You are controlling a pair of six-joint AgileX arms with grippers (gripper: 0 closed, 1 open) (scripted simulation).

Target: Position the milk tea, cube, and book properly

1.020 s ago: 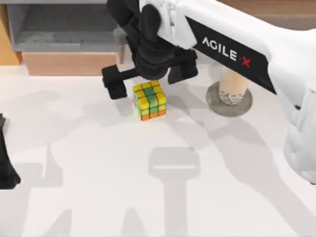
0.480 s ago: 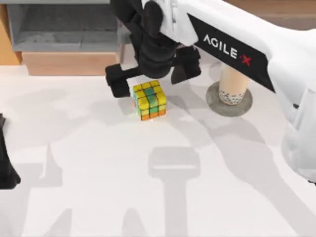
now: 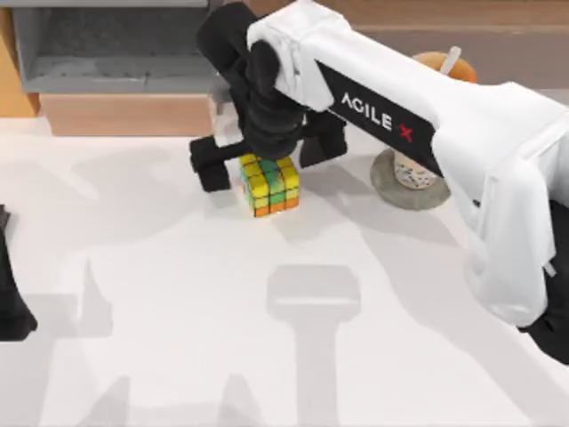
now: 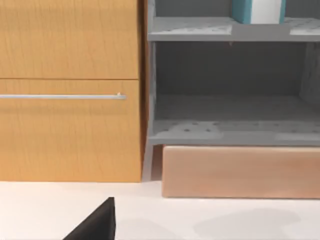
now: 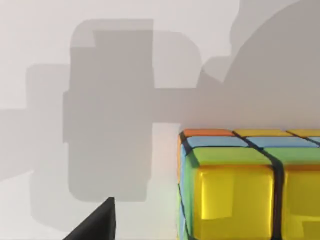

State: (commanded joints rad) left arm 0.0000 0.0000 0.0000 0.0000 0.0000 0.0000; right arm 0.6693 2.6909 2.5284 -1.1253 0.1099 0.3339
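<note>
The cube (image 3: 269, 185), with yellow, green and orange squares, sits on the white table left of centre. My right gripper (image 3: 267, 157) hangs over its far side, open, one black finger on each side of it. In the right wrist view the cube (image 5: 250, 185) is very close, with one black fingertip (image 5: 97, 222) beside it. The milk tea (image 3: 416, 158) stands on a flat grey disc (image 3: 391, 189) to the cube's right, its orange top (image 3: 436, 62) and white straw showing behind the arm. The book (image 4: 257, 11), teal and white, stands on an upper grey shelf. My left gripper (image 3: 7, 298) is parked at the left edge.
A wooden cabinet (image 4: 65, 125) with a metal handle and a grey open shelf unit (image 3: 116, 53) stand along the back left, with a low wood-coloured block (image 3: 124, 114) below the shelf. My right arm (image 3: 444, 133) spans the table's right half. White table extends in front of the cube.
My right gripper has come down closer around the cube, and the arm has shifted, uncovering the milk tea's orange top. The cube and cup have not moved.
</note>
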